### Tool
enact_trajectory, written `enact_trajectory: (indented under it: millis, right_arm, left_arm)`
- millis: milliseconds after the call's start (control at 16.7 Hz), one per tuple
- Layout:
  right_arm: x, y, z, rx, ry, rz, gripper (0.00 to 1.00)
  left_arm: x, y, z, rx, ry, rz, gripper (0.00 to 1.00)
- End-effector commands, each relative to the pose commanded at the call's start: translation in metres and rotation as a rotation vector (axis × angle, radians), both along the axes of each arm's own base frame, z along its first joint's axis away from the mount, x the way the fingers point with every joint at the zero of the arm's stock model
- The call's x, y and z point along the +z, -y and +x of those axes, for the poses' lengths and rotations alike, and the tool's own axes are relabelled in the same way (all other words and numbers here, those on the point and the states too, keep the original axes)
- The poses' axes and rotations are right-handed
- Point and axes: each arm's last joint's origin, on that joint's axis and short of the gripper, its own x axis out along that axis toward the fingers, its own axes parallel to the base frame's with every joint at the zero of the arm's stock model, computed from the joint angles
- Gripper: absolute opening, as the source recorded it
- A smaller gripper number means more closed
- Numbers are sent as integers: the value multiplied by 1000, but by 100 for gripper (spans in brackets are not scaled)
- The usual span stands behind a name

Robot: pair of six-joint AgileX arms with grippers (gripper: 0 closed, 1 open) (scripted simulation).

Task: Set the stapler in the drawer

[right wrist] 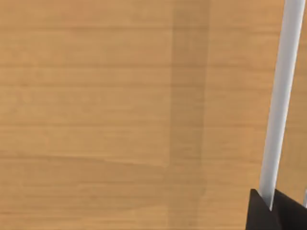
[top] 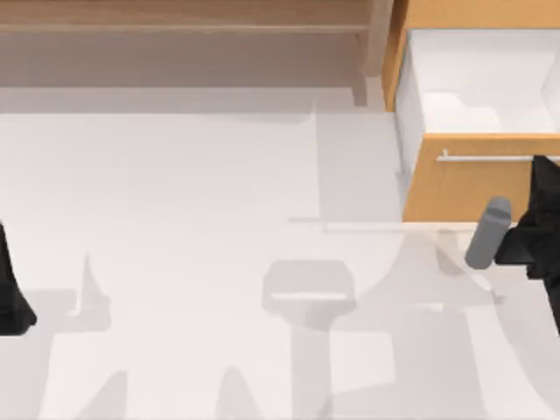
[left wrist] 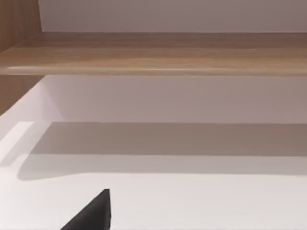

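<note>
The drawer [top: 477, 188] stands pulled out at the back right, with an orange-tan front, a thin silver bar handle [top: 481, 157] and a white inside [top: 477, 83] that holds nothing. My right gripper [top: 544, 168] is at the handle's right end, shut on the bar. Close up in the right wrist view, the handle [right wrist: 280, 105] runs down into my right gripper [right wrist: 268, 211] against the wooden front [right wrist: 105, 110]. The stapler is out of view. My left gripper [top: 10, 302] is parked at the table's left edge and shows dark in the left wrist view [left wrist: 93, 215].
A long brown wooden shelf [top: 184, 22] runs along the back, with its upright post [top: 374, 52] right beside the drawer. It is also in the left wrist view [left wrist: 158, 52]. The white table [top: 192, 245] carries soft grey shadows.
</note>
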Motion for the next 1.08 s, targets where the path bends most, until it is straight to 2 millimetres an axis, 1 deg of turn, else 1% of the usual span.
enact_trajectory:
  millis: [180, 960, 1020, 1080]
  right_arm:
    - [0, 0, 0, 0, 0, 0, 0]
    - [0, 0, 0, 0, 0, 0, 98]
    - [0, 0, 0, 0, 0, 0, 100]
    - [0, 0, 0, 0, 0, 0, 100]
  left_arm:
    - [0, 0, 0, 0, 0, 0, 100]
    - [0, 0, 0, 0, 0, 0, 100]
    - [0, 0, 0, 0, 0, 0, 100]
    - [0, 0, 0, 0, 0, 0, 100]
